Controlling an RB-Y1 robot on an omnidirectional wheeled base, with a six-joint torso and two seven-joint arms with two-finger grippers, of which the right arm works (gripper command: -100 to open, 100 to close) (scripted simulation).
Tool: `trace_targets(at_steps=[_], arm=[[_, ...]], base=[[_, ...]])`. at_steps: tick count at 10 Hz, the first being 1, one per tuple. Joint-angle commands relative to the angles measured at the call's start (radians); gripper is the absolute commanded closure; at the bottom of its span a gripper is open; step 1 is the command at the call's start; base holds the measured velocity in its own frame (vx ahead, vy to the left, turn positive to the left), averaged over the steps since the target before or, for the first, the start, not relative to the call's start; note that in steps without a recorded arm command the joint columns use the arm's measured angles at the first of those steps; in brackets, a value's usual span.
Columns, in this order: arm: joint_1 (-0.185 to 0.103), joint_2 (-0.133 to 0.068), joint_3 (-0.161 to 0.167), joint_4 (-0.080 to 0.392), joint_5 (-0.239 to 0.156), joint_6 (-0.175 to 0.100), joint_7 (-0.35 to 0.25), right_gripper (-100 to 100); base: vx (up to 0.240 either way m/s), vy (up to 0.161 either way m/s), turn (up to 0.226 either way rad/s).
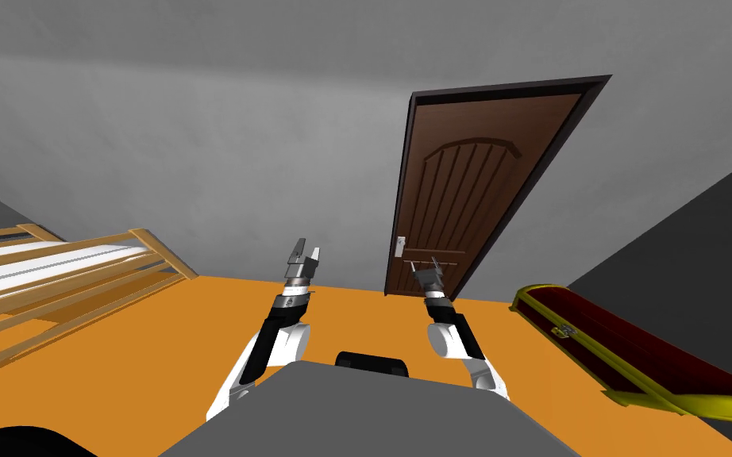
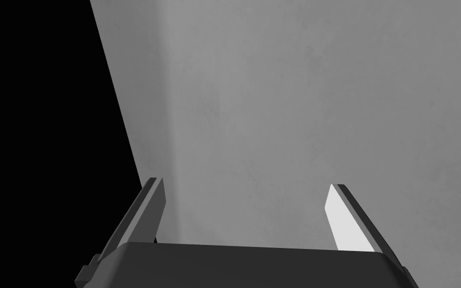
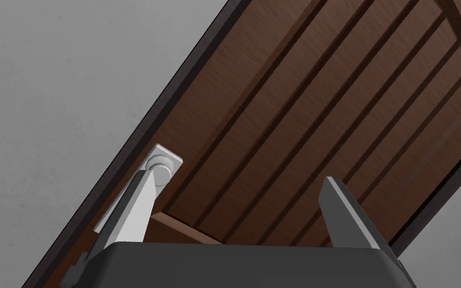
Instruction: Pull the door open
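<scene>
A dark brown panelled door (image 1: 468,198) stands shut in its dark frame (image 1: 406,159) in the grey wall ahead. Its light grey handle (image 1: 399,246) sits on a small plate at the door's left edge. My right gripper (image 1: 428,274) hangs open just right of and below the handle, short of the door. In the right wrist view the gripper (image 3: 239,210) is open; one of its fingers (image 3: 134,210) lines up with the handle's round hub (image 3: 160,165), and I cannot tell if they touch. My left gripper (image 1: 305,255) (image 2: 244,210) is raised in front of the wall, open and empty.
A slatted wooden frame (image 1: 63,270) lies at the left on the orange floor (image 1: 198,317). A long dark red case with yellow trim (image 1: 595,341) lies closed at the right, near the door's hinge side. A dark grey wall (image 1: 698,238) closes the right.
</scene>
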Motion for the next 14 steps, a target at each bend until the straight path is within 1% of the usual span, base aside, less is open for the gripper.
trace_targets(at_steps=[1, 8, 14], arm=[[-0.018, -0.013, 0.013, 0.045, -0.033, -0.003, -0.048, -100], [-0.088, -0.068, 0.059, 0.216, -0.17, -0.008, -0.233, -100], [-0.139, -0.108, 0.092, 0.339, -0.269, -0.012, -0.367, -100]], base=[[0.096, -0.018, 0.011], [0.099, -0.009, 0.013], [0.096, -0.013, 0.01]])
